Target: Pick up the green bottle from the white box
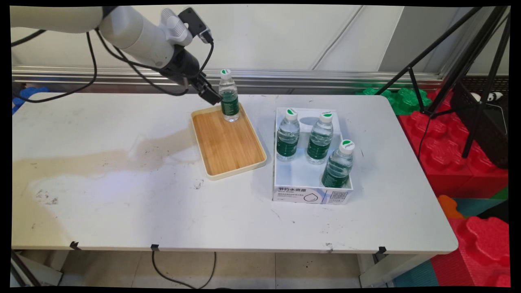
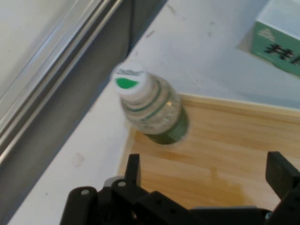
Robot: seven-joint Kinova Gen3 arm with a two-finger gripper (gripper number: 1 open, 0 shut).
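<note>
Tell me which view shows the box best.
The main view: the whole box shows there, with three bottles standing in it. The hand view shows only one corner of it at the top right edge.

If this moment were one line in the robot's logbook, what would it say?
gripper: open, empty | nearest: bottle upright at tray's far corner, apart from fingers | box: three bottles upright

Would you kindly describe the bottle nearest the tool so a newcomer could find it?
On the white table lies a wooden tray. The bottle stands upright at its far corner, beside the open tool. It alone stands outside the white box.
</note>
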